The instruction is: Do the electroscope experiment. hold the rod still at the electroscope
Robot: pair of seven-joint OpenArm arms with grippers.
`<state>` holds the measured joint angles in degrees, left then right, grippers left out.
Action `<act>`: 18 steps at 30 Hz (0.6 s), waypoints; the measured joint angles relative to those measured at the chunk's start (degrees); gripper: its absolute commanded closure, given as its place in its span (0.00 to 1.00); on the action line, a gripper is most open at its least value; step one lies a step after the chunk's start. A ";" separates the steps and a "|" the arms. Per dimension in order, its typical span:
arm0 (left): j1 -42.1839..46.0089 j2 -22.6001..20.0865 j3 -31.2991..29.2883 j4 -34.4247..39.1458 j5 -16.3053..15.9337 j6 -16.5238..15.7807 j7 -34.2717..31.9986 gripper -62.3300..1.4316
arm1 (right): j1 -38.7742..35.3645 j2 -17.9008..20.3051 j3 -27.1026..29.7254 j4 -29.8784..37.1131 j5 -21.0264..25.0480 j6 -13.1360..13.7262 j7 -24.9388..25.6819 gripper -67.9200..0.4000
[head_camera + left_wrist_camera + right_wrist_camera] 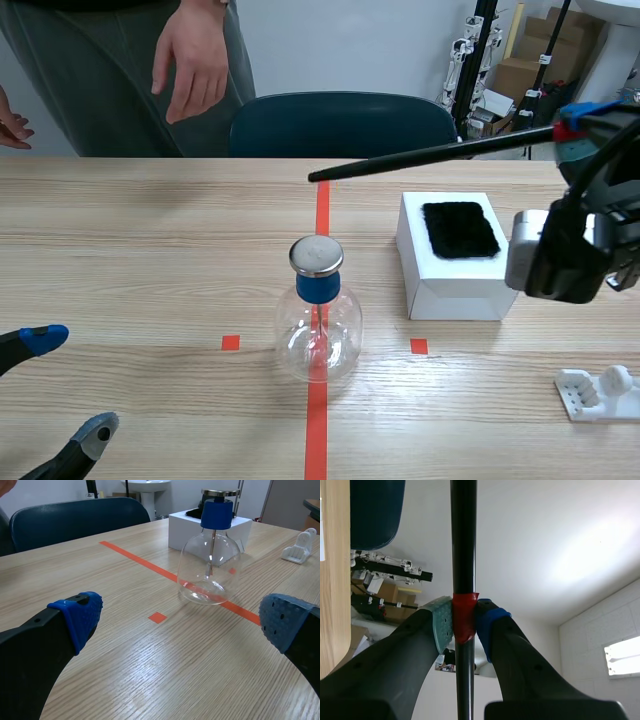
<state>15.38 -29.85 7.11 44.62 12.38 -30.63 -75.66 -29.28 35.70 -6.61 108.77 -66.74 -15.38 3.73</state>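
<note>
The electroscope is a clear glass flask with a blue neck and a round metal cap, standing on the red tape line at the table's middle; in the left wrist view the electroscope stands ahead of my open left gripper. My right gripper is shut on a long black rod at its red tape band. In the scene view the rod runs from the raised right gripper leftward, its tip above and behind the metal cap, not touching it. My left gripper rests low at the near left.
A white box with a black fur pad on top stands right of the flask. A white plastic stand lies at the near right. A person stands behind the far edge, one hand hanging down, beside a dark chair.
</note>
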 measured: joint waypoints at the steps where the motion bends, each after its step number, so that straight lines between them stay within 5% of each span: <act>1: 0.00 0.00 0.00 0.00 0.00 0.00 0.00 0.00 | 0.76 -0.02 -0.72 -0.85 -0.55 0.00 -0.11 0.88; 18: 0.00 0.00 0.00 0.00 0.00 0.00 0.00 0.00 | 3.19 -0.04 -3.13 -4.90 -5.11 2.58 0.92 0.88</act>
<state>15.38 -29.85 7.11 44.62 12.38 -30.63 -75.66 -26.09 35.66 -9.74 103.88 -71.85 -12.80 4.64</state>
